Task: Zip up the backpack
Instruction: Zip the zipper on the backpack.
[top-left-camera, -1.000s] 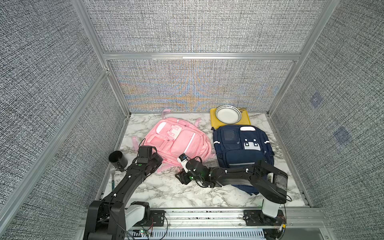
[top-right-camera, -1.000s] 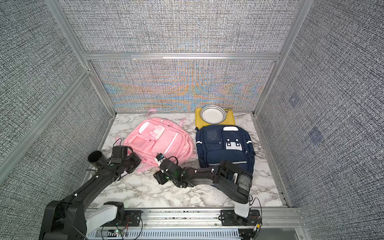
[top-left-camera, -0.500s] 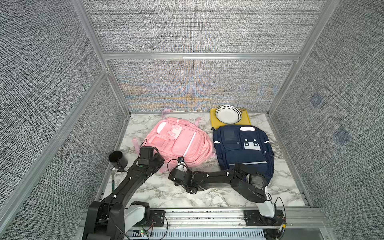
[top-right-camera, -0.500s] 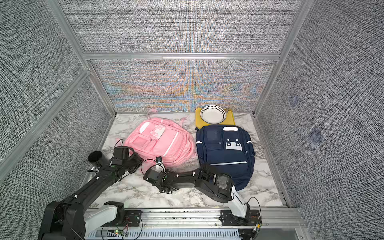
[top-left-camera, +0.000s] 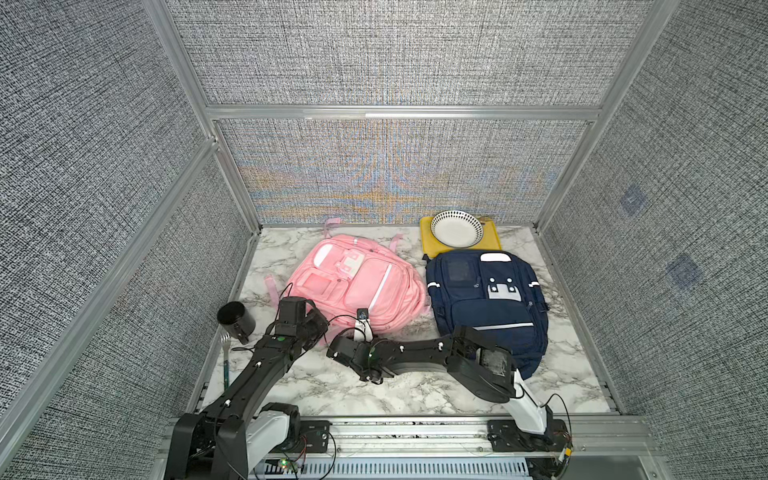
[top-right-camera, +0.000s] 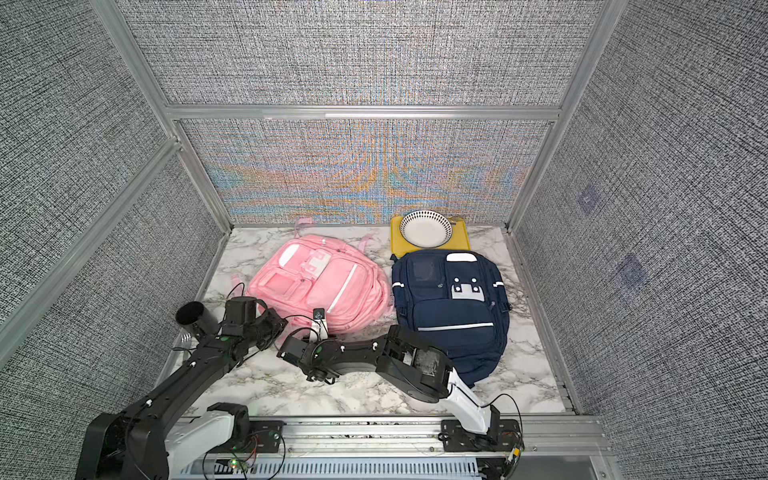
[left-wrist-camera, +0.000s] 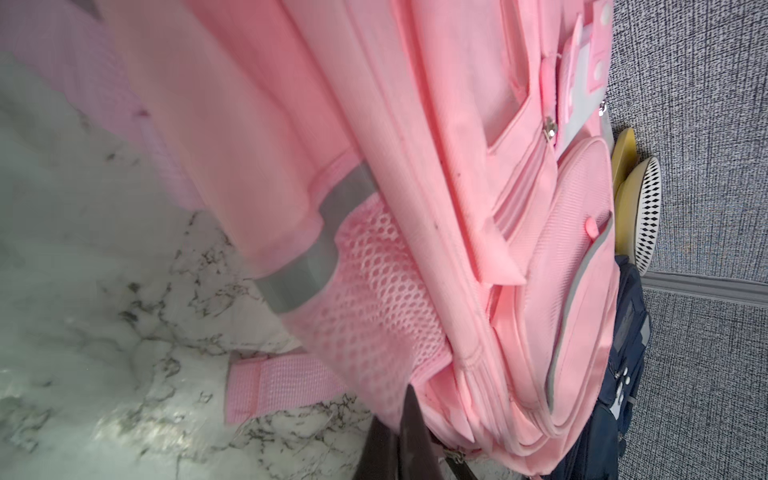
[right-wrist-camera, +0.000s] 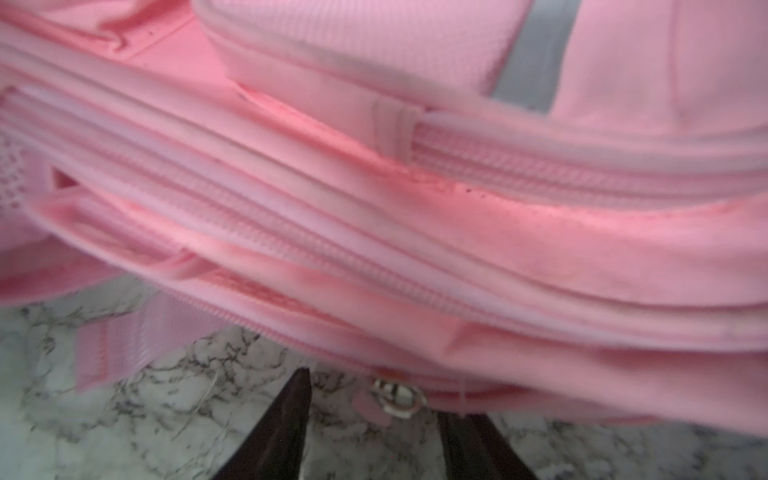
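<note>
Top views, backpack: the pink fabric backpack lies flat, front up, on the white marble-patterned tabletop, beside a navy blue backpack. Both arms reach for its near edge, so I take the pink one to be the bag to zip.
Top views, left hand: the left hand sits against the bag's near left corner, probably to anchor it against the drag of the zip.
Top views, right hand: the right hand lies low at the same near edge, just beside the left one, where the zipper track runs.
Left wrist view, left hand: its dark fingers are closed together at the bag's bottom seam, near the mesh side pocket. Whether they pinch fabric I cannot tell.
Right wrist view, zipper pull: a small silver metal zipper pull hangs from the lowest track, just above the marble.
Right wrist view, right hand: its two dark fingers stand apart on either side of the pull, holding nothing yet. That straddle looks like the set-up for a pinch.
Right wrist view, risk: the pull is small and sits tight against the fabric, so a closing grip could catch cloth instead.
</note>
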